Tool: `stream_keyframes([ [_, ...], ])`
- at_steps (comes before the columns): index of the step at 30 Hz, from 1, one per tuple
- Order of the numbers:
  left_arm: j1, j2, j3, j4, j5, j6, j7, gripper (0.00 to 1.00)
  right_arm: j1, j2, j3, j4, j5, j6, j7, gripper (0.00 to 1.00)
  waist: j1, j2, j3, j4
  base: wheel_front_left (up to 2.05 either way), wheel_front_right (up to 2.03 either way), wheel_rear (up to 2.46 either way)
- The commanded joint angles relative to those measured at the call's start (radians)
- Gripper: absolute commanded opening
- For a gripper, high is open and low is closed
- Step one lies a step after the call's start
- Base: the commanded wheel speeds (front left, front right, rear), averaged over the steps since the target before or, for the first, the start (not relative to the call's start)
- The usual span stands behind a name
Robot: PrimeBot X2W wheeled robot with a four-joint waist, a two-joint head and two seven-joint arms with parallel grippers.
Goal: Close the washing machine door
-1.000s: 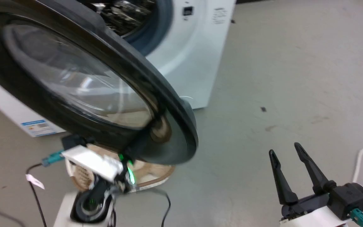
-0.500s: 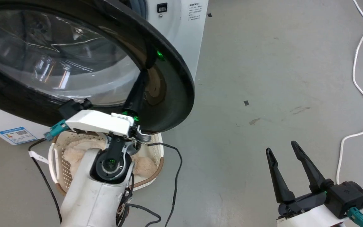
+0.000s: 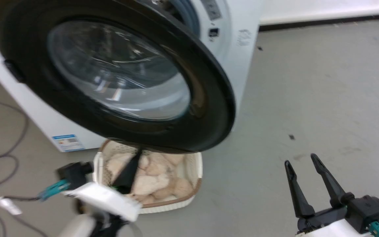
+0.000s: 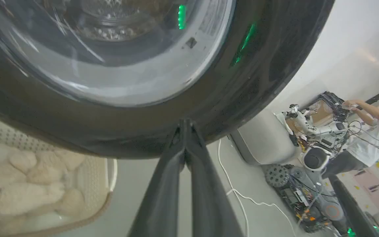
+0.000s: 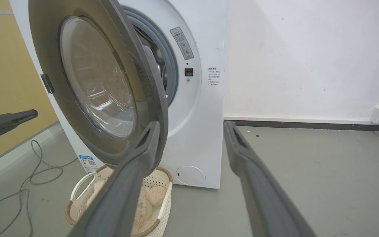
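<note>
Black, glossy and round, the washing machine door (image 3: 209,98) hangs part-open off the front of the washing machine (image 5: 202,131). Its hinge edge sits at the machine's front on the head view's left. The free edge is swung out, w/ a wedge of gap to the grey gasket (image 5: 173,65). Being round, it has no long axis. Its plane stands upright, angled to the machine's front. The outer face points away from the machine and a bit toward the hinge side; the glass bowl bulges back toward the machine. Not latched: the latch slot (image 5: 189,71) on the machine's front is uncovered.

Left gripper (image 4: 185,122): fingers pressed together, nothing btwn them, tips up at the door's lower rim in front of the machine. Actual contact can't be told.

Right gripper (image 3: 300,160): fingers spread apart, empty, over the floor (image 3: 308,82), well off to the side of the machine, past the door's free edge.

White basket (image 3: 197,171) w/ beige fluffy stuff (image 3: 153,179) sits just in front of the machine, below the door. Blue-white label (image 3: 67,142) is low on the machine's front, hinge side.
</note>
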Motion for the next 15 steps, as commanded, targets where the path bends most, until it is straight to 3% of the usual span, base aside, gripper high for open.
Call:
stream_keyframes([
  [1, 0.009, 0.023, 0.007, 0.006, 0.048, -0.002, -0.033, 0.0, 0.012, -0.004, -0.002, -0.002, 0.007, 0.0, -0.004, 1.0, 0.0, 0.0, -0.039, 0.048, 0.0, 0.0, 0.0],
  [4, 0.041, 0.046, 0.075, 0.0, 0.179, 0.04, -0.079, 0.0, 0.026, -0.01, -0.005, -0.01, 0.01, 0.0, -0.004, 1.0, 0.0, 0.0, -0.062, 0.086, 0.0, 0.0, 0.0],
  [9, 0.142, -0.012, 0.324, -0.155, 0.428, 0.111, -0.082, 0.0, 0.046, -0.01, -0.006, -0.017, 0.025, 0.0, -0.004, 1.0, 0.0, 0.0, -0.092, 0.137, 0.0, 0.0, 0.0],
  [12, 0.223, -0.061, 0.396, -0.239, 0.568, 0.117, -0.083, 0.0, 0.052, -0.013, 0.001, -0.018, 0.028, 0.0, -0.004, 1.0, 0.0, 0.0, -0.105, 0.156, 0.0, 0.0, 0.0],
  [15, 0.294, -0.098, 0.407, -0.269, 0.666, 0.094, -0.083, 0.0, 0.057, -0.014, 0.005, -0.021, 0.028, 0.0, -0.004, 1.0, 0.0, 0.0, -0.112, 0.173, 0.0, 0.0, 0.0],
])
